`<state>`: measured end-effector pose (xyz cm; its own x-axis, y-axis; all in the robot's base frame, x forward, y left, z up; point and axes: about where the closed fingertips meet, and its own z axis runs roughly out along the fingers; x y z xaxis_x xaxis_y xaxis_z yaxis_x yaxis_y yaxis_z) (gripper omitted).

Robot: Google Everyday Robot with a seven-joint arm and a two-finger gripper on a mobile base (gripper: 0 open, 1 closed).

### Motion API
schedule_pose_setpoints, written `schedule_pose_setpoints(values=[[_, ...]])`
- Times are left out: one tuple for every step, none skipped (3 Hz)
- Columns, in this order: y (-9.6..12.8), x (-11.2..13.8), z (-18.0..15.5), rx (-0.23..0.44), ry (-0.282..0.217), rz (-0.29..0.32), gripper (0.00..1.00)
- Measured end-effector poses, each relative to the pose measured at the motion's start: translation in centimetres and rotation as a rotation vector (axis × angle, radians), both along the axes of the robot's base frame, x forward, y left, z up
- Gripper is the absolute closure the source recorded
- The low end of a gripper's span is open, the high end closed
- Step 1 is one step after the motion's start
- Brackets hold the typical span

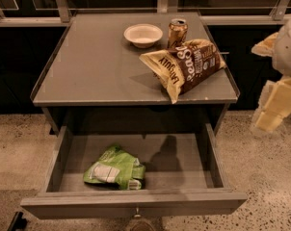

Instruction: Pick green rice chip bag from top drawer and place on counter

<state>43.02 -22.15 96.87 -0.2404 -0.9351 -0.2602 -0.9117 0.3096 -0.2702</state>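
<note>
Lying in the open drawer (136,202), toward its front left, is the green bag (115,170), crumpled, with its white label facing up. It is just behind the front panel, and the rest of the grey drawer floor around it is in dim shadow. A small metal knob (137,216) sits at the middle of the panel's lower edge.

Above the drawer, the counter (97,66) is a flat grey top with a thin raised rim, wider than the drawer. On its back right part stand a white bowl (143,34) and, just beside it, a can (177,32). A brown-and-cream chip bag (184,66) lies in front of the can, its corner reaching the counter's front edge.

The gripper (273,112) hangs at the right edge of the view, beside the counter and well apart from the green bag, holding nothing that can be seen; whether it is spread or pressed together I cannot tell.

The floor (261,167) is pale speckled stone. Behind the counter runs dark glass in metal frames (59,1).
</note>
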Motion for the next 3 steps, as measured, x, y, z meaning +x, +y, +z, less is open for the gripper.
schedule_pose_setpoints(values=[[-1.2, -1.0, -5.4, 0.131, 0.013, -0.098, 0.0], [-2.5, -0.3, -13.1, 0.316, 0.068, -0.247, 0.0], [-2.4, 0.7, -13.5, 0.337, 0.048, -0.259, 0.0]])
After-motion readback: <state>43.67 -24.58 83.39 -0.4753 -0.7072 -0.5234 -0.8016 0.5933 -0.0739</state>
